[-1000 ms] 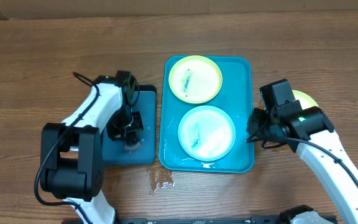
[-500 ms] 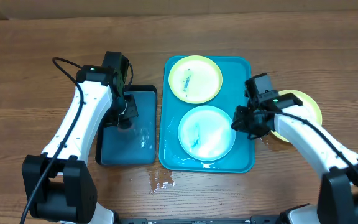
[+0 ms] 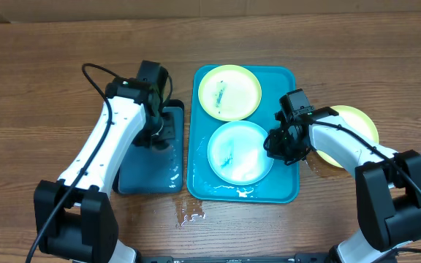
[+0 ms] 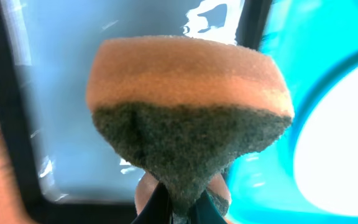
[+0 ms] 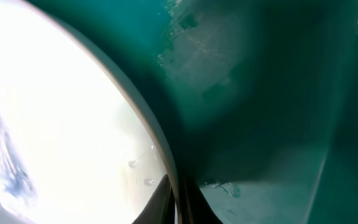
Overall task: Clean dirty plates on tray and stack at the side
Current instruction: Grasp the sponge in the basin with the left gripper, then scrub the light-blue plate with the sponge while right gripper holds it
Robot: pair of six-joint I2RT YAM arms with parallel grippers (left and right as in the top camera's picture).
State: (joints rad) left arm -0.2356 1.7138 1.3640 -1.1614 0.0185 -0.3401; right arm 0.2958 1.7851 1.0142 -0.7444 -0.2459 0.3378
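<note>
On the tray (image 3: 280, 88) two plates lie one behind the other. The blue plate (image 3: 236, 157) is at the near end and a yellow-green plate (image 3: 229, 93) is at the far end. Both have a blue-green smear in the middle. A third plate (image 3: 353, 118), also yellow-green, lies on the tabletop (image 3: 50, 73) just right of the tray, partly hidden by my right arm.

My right pincer (image 3: 275, 145) is down at the right edge of the blue plate. In the wrist view its two thin tips (image 5: 160, 208) stand almost together with the rim between them, so it pinches this plate at the rim.

My left pincer (image 4: 178, 208) is pressed together on a sponge (image 4: 188, 112). The dark green side is squeezed between the tips and the orange side points away from them. It hangs over the far right part of the dark tray (image 3: 141, 179), which lies just left of the tray and is wet inside. Some water (image 3: 190, 210) lies on the tabletop in front of both trays.
</note>
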